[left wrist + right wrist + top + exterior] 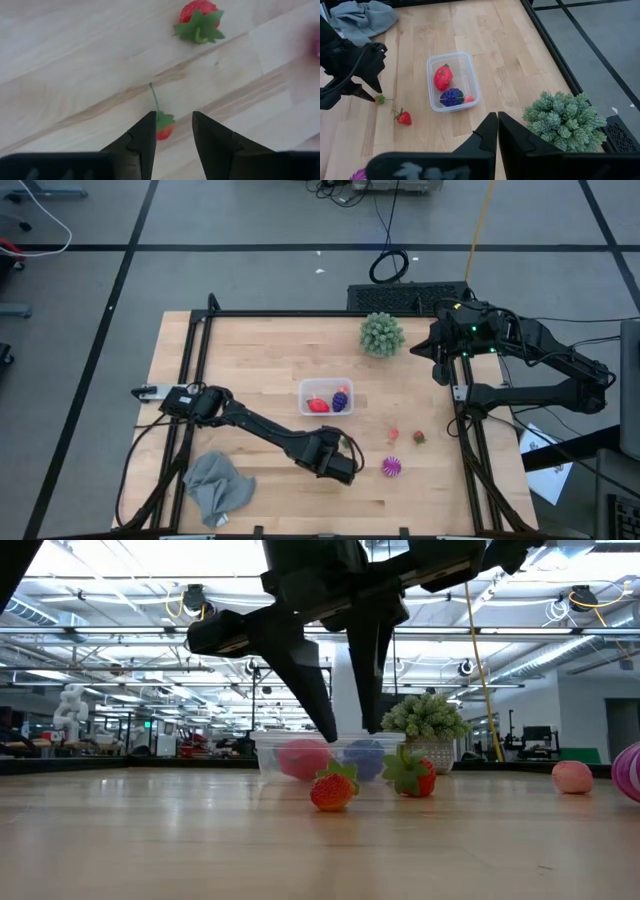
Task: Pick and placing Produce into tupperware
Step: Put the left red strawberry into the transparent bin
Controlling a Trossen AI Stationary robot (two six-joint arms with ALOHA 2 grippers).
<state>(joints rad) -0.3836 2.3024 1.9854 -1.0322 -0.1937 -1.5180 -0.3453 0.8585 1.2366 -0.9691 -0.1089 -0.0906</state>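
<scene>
Currently the left gripper hangs low over the wooden table, fingers parted, tips straddling a small red fruit with a green stem. The low view shows the tips above the fruit rather than closed on it — no contact can be confirmed. In the high view this gripper sits toward the front of the table, beside the striped magenta piece.

A strawberry lies on the bare wood a little beyond that small fruit, well apart from the fingers.

The tupperware stands near the table's centre. It holds a red pepper-shaped piece and a dark purple grape cluster; a small red item at the cluster's end may be a third piece, though the view is too poor to identify it.

The right gripper waits at the far right edge of the table, fingers pressed together, holding nothing.

A potted green succulent rests at the far side of the table — near the right arm. A grey cloth lies crumpled at the front left corner.

No brand, label or legible writing appears on any item.
</scene>
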